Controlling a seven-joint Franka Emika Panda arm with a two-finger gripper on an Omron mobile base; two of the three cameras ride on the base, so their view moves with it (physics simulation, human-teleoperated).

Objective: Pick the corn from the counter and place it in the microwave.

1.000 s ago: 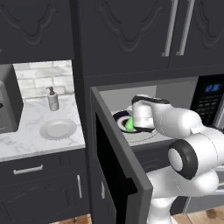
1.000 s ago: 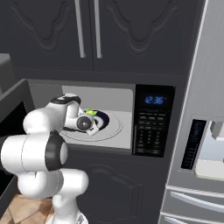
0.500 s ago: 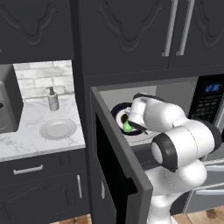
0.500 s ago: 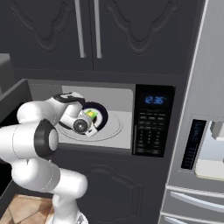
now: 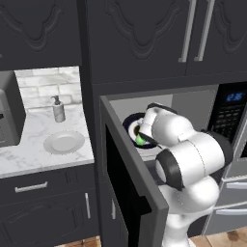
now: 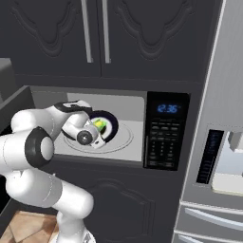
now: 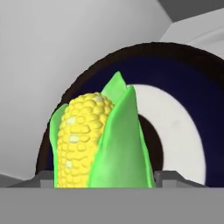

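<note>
Corn [image 7: 103,140] remains clamped between the finger tips of the gripper [image 7: 105,177], the tips visible at either side of the husk base in the hand view, yellow kernels and green husk pointing away from the camera. Landmark for all positions: the dark-ringed plate [image 7: 188,131] on the microwave turntable.

Change noted: over the last second the arm has folded further into the microwave [image 6: 156,137] cavity. The elbow, which a second ago sat to the right of the plate in the left base view, has shifted only slightly left and still sits below and to the right of it. The wrist is turned about as before, so the gripper [image 6: 95,130] still points down at the plate. The corn [image 5: 140,140] shows as a green patch at the near edge of the plate; in the right base view the corn [image 6: 98,125] sits over the plate's centre.

Judgement: carry is done and placement is in hand, but not complete, since the fingers are not yet parted. Whether the cob touches the plate cannot be told.

Unchanged against the earlier frames: the counter [image 5: 29,157], left of the plate beyond the open door [image 5: 130,193], carries the soap bottle [image 5: 58,109] and a white dish [image 5: 63,142] as before.
</note>
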